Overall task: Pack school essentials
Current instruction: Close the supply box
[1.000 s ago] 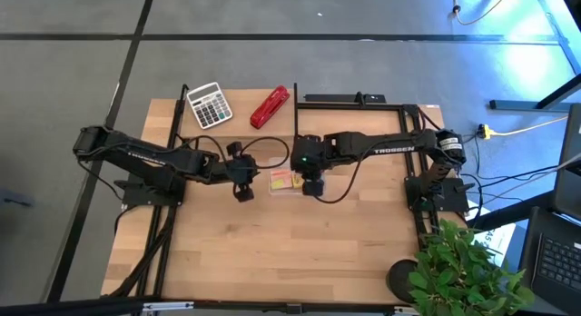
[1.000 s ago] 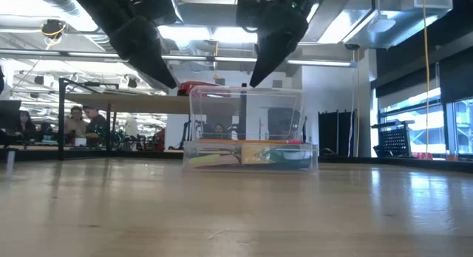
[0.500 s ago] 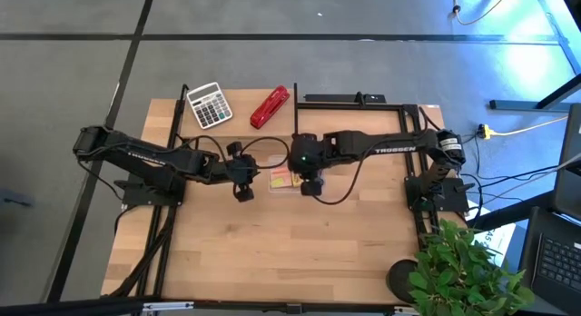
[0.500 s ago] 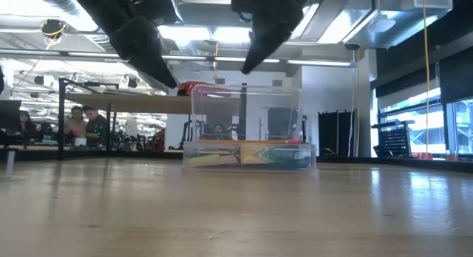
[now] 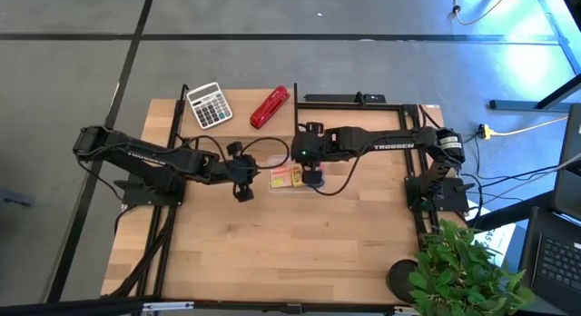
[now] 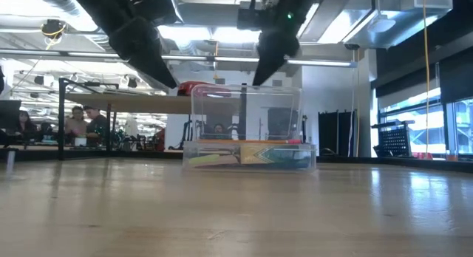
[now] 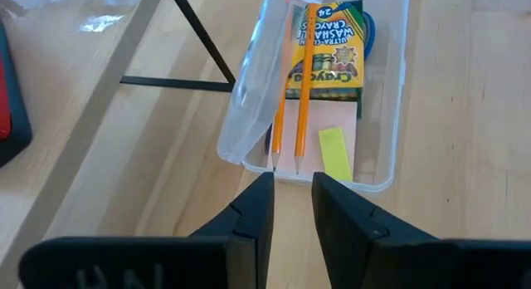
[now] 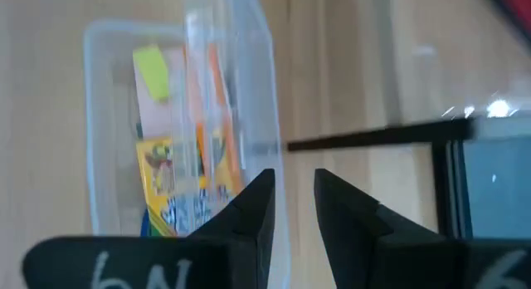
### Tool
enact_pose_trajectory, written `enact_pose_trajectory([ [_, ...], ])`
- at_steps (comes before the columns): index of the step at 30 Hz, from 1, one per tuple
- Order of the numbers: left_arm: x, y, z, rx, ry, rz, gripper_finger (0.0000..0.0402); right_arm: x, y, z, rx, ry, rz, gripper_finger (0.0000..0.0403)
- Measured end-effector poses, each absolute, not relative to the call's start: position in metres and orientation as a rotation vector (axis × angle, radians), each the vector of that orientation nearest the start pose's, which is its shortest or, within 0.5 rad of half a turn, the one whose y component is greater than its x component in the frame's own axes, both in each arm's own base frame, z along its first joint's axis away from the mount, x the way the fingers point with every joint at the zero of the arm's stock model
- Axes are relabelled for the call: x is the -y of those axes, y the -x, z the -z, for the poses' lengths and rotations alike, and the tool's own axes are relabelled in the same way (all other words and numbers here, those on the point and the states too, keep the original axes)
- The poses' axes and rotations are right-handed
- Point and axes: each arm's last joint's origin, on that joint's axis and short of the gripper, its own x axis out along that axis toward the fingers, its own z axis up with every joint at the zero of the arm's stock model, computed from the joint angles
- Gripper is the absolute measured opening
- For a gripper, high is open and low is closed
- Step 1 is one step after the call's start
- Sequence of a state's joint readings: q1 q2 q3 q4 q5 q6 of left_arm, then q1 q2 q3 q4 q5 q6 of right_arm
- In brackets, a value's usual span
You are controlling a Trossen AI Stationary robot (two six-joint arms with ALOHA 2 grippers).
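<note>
While both grippers hang over the counter (image 5: 272, 252), their fingers sit close with a thin gap, gripping nothing. Left gripper (image 5: 243, 194) waits beside the clear box (image 7: 390, 115); right gripper (image 5: 313, 182) is above it. Crayon box (image 7: 328, 52), pencils (image 7: 302, 90), yellow block (image 7: 334, 153) and pink pad (image 7: 311, 160) lie inside. Farther back sit a calculator (image 5: 209, 104) and stapler (image 5: 270, 107).

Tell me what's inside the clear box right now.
Inside the clear box: crayon box, two orange pencils, a yellow block on the pink pad. Blue scissor handles peek out; the crayon box covers the rest.
</note>
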State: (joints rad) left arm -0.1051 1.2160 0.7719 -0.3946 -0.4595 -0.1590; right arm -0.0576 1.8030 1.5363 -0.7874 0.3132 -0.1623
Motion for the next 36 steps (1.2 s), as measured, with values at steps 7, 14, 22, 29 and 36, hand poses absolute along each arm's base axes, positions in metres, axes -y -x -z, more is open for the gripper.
enact_pose_trajectory([
  [7, 0.012, -0.239, -0.231, -0.773, -0.095, -0.39, 0.0078, 0.031, -0.374, -0.256, -1.125, 0.242, 0.185, 0.009],
  [14, 0.012, -0.24, -0.232, -0.752, -0.088, -0.39, 0.0078, 0.026, -0.374, -0.254, -1.125, 0.221, 0.138, 0.009],
  [22, 0.013, -0.241, -0.234, -0.732, -0.082, -0.39, 0.0078, 0.023, -0.38, -0.24, -1.153, 0.168, 0.046, 0.009],
  [29, 0.013, -0.242, -0.234, -0.731, -0.082, -0.39, 0.0078, 0.016, -0.389, -0.215, -1.212, 0.172, 0.005, 0.009],
  [36, 0.013, -0.241, -0.234, -0.731, -0.082, -0.389, 0.0078, 0.006, -0.394, -0.203, -1.235, 0.189, -0.02, 0.009],
])
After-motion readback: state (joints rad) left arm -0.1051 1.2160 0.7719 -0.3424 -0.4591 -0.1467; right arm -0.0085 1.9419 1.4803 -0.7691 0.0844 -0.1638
